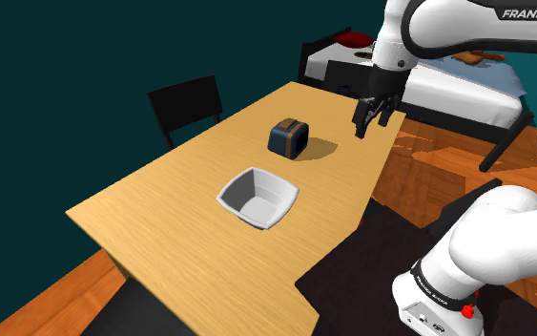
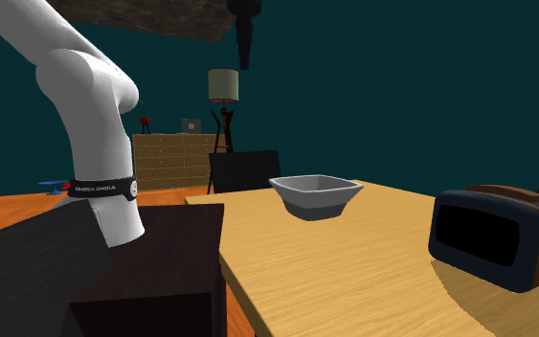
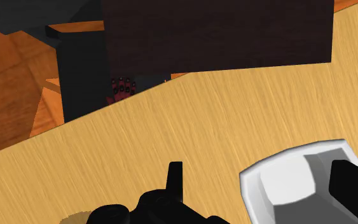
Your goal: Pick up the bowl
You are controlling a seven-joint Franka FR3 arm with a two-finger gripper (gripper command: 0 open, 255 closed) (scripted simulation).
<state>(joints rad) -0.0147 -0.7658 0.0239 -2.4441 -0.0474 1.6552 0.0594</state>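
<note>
While the bowl [image 1: 258,199] is set upright on the wooden table [image 1: 161,220], approx. at its middle, nothing is seen touching it. It is squarish w/ rounded corners, white at the rim, grey inside. In the 2nd exterior view the bowl [image 2: 316,194] is shown side-on, flaring up to its rim, w/ bare wood all round it.

Just beyond it, toward the shoulder view's upper right, a small dark-blue toaster [image 1: 288,137] w/ brown trim is placed on the same top, near the bowl but apart from it.

The gripper [image 1: 371,119] is held in the air past the toaster, by the table corner nearest the bed [image 1: 457,86], well apart from the bowl. Its claw is spread: in the wrist view the two black fingers [image 3: 175,175] are seen standing wide apart w/ nothing clasped. There the bowl [image 3: 285,188] is seen beside the other finger and partly hidden by it; no contact can be made out. Wooden tabletop [image 3: 139,140] is shown under the hand, and the dark stand [image 3: 215,32] past the table's edge.

A black chair [image 1: 186,105] is set at the table's far side, against a dark teal wall. The white arm [image 1: 476,24] is carried from the stand [image 1: 371,277] at lower right up over the table.
</note>
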